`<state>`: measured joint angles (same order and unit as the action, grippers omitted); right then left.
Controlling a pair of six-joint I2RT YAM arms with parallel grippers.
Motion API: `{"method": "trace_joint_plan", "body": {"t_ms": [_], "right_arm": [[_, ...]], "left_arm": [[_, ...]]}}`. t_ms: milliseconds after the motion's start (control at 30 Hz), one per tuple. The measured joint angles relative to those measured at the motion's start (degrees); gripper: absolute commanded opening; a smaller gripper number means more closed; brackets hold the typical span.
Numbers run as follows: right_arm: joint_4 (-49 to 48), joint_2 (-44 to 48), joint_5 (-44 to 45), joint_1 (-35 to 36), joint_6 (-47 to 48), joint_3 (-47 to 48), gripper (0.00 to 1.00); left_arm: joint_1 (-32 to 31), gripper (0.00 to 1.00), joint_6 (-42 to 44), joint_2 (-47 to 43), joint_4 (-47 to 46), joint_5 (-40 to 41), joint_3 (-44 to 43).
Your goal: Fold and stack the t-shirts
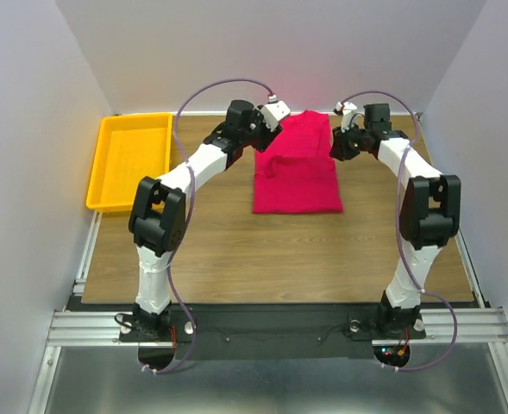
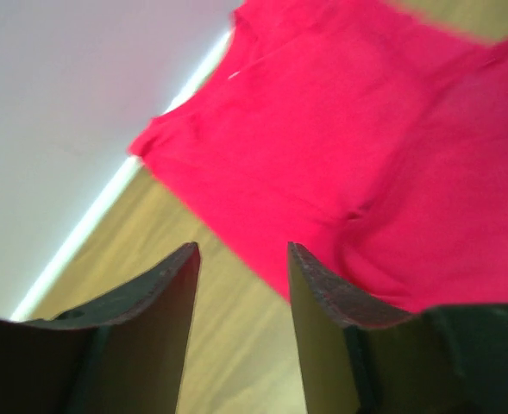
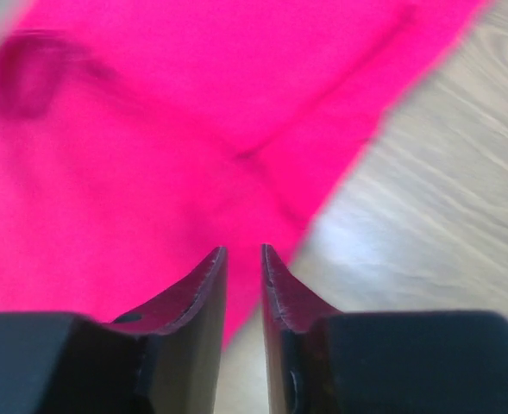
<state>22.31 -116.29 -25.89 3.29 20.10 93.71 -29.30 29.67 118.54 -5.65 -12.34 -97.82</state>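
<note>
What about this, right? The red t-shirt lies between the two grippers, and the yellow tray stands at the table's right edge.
Wrong: the top external view shows the yellow tray at the table's left edge. The red t-shirt is as said.

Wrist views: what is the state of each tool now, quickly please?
Left tool: open, holding nothing, at the edge of the t-shirt.
Right tool: open only a little, holding nothing, over the t-shirt.

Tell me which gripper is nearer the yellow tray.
Left. The left gripper hangs by the red t-shirt's left edge, on the yellow tray's side. The right gripper hangs by the shirt's right edge, with the whole shirt between it and the tray.
</note>
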Motion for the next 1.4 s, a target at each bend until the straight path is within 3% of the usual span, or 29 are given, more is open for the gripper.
{"method": "trace_joint_plan", "body": {"t_ms": [200,500,1067,1400], "right_arm": [[-0.7,8.4,-10.6,0.1,0.8,-8.3,0.12],[-0.1,8.2,-12.5,0.0,-2.1,-17.3,0.07],[-0.1,7.4,-12.5,0.1,-3.6,-21.2,0.06],[-0.1,6.3,-10.6,0.2,-3.6,-21.5,0.05]], "left_arm": [[-0.4,0.46,-12.1,-3.0,3.0,-12.2,1.4],[-3.2,0.44,-23.8,6.2,4.5,-14.9,3.4],[-3.4,0.45,-28.7,11.3,4.7,2.5,0.7],[-0.7,0.48,-28.0,17.1,7.0,8.6,-9.7]]}}
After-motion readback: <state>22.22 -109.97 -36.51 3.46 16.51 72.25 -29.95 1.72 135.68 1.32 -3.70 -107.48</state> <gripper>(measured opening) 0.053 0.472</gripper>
